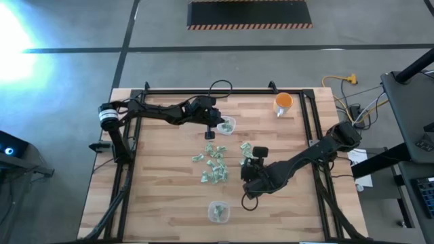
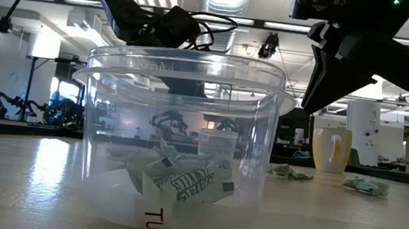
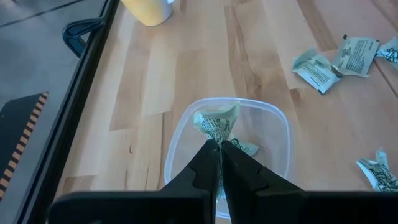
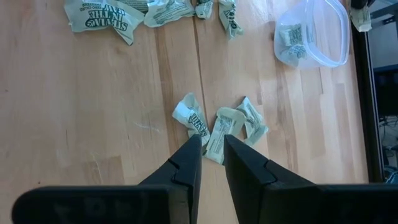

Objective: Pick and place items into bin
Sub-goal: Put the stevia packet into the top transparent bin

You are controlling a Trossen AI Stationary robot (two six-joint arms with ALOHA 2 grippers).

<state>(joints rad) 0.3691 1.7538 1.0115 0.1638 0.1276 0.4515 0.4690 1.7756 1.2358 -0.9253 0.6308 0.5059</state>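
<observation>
The left tool [image 3: 219,149] is clenched on a crinkly green-and-white wrapped piece [image 3: 216,124], holding it directly above a clear, round-cornered plastic bin [image 3: 278,124] in which another wrapper [image 3: 245,148] lies. The right tool [image 4: 211,146] hangs over the plank-wood counter [image 4: 93,112] with its fingers narrowly parted and empty; a small wrapped piece [image 4: 217,132] lies just ahead of its tips, flanked by two more. Further wrappers [image 1: 215,163] are scattered between the two tools; their larger green print is legible up close. A second clear tub [image 2: 176,150], holding several wrappers, bears a white label with partly visible letters. An orange cup [image 1: 283,103] stands beyond the right tool, well apart. Behind is a workshop with ceiling lights.
</observation>
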